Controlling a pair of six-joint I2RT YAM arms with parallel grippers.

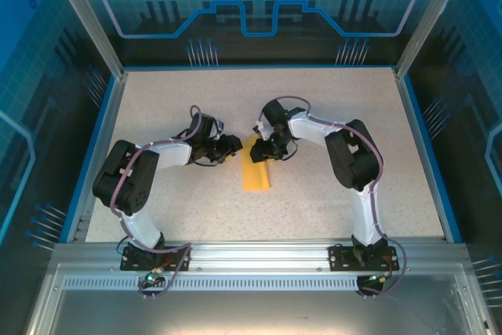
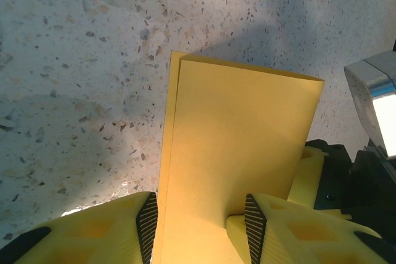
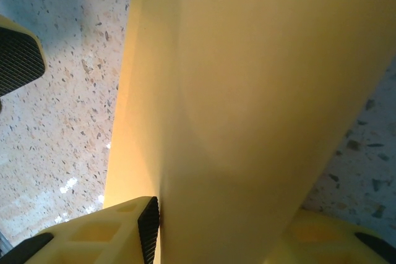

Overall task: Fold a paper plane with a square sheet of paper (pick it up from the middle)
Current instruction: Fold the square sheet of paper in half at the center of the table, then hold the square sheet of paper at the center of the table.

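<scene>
Paper (image 1: 257, 172): folded to narrow rectangle, mid-desk (image 1: 329, 100), long axis near-to-far.
Both sets of fingers at its far end; paper extends from them toward near edge.
Left fingers (image 1: 233, 147): apart, raised just left of paper, no pinch seen.
Right fingers (image 1: 265, 152): apart, top layer appears bowed across gap.
Right arm directly over paper, left just beside.
Judgement: next crease turns on that axis.

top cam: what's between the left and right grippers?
The folded sheet of paper, in the top external view: its far end sits between the left gripper and the right gripper.
</scene>
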